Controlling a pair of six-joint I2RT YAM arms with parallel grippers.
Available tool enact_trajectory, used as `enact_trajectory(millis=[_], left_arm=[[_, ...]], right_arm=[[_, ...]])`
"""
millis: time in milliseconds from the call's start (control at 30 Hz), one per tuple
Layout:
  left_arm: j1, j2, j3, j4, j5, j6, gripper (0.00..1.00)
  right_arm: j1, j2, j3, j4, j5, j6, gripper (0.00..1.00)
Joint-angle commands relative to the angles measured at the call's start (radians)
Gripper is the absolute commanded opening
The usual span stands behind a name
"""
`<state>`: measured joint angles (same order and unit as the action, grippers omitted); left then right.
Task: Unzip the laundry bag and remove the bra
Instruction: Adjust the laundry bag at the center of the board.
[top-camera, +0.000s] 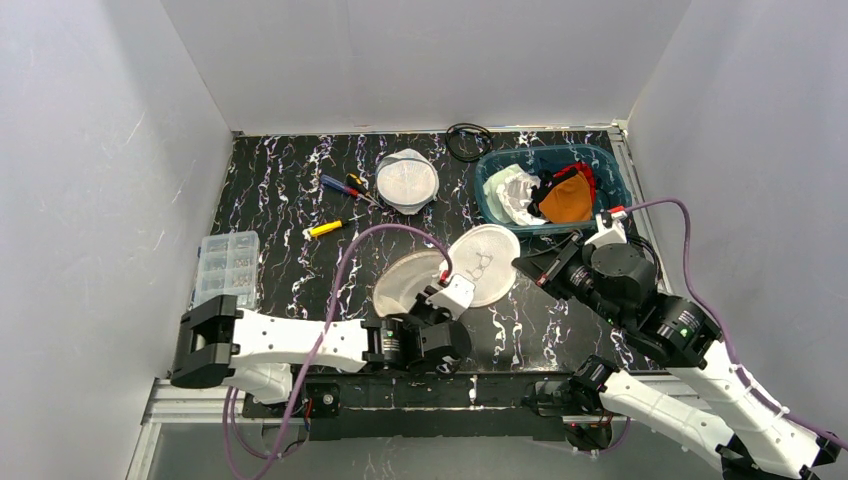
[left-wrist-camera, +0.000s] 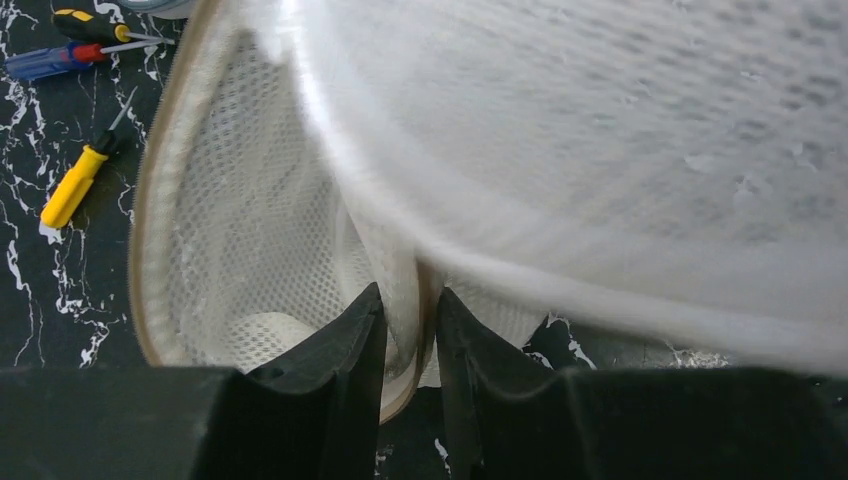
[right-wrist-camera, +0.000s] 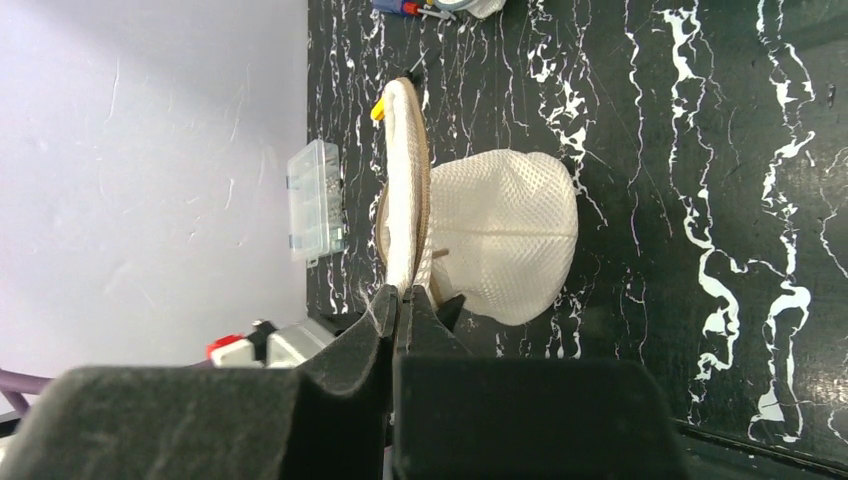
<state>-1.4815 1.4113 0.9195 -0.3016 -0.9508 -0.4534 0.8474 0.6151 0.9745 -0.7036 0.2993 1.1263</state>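
Your left arm (top-camera: 290, 340) lies low, left gripper (left-wrist-camera: 410, 300) part open around the laundry bag (left-wrist-camera: 250, 230). Your right arm (top-camera: 690, 335) is folded, right gripper (right-wrist-camera: 402, 295) clamped tight on it.

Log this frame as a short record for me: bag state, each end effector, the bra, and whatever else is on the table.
bag: white mesh dome-shaped laundry bag, unzipped, its two halves spread open
left end effector: part open around the bag's tan rim
right end effector: shut on the edge of one half
bra: not identifiable in any view
elsewhere: teal plastic bin holding clothes, second white mesh bag, clear plastic compartment box
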Motion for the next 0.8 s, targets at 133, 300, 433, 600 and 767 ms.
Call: enact_trajectory(millis=[133,300,433,600,767], left_arm=[[-0.002,-0.209,0.013,-0.069,0.003,0.014,0.27],[-0.002,-0.286,0.004,-0.085,0.075,0.083,0.36],[0.0,-0.297,0.017,-0.138,0.06,0.093,0.39],[0.001,-0.304,0.025,-0.23,0.138,-0.078,0.56],[0.001,-0.428,-0.08,-0.328,0.178,-0.743,0.64]], right_arm=[[0.005,-0.017,0.027,-0.027,0.076,-0.053,0.01],[0.004,-0.012,0.006,-0.049,0.083,-0.094,0.01],[0.004,-0.014,-0.015,-0.054,0.086,-0.115,0.01],[0.004,-0.022,-0.023,-0.05,0.083,-0.117,0.01],[0.004,-0.036,-0.032,-0.044,0.095,-0.117,0.01]])
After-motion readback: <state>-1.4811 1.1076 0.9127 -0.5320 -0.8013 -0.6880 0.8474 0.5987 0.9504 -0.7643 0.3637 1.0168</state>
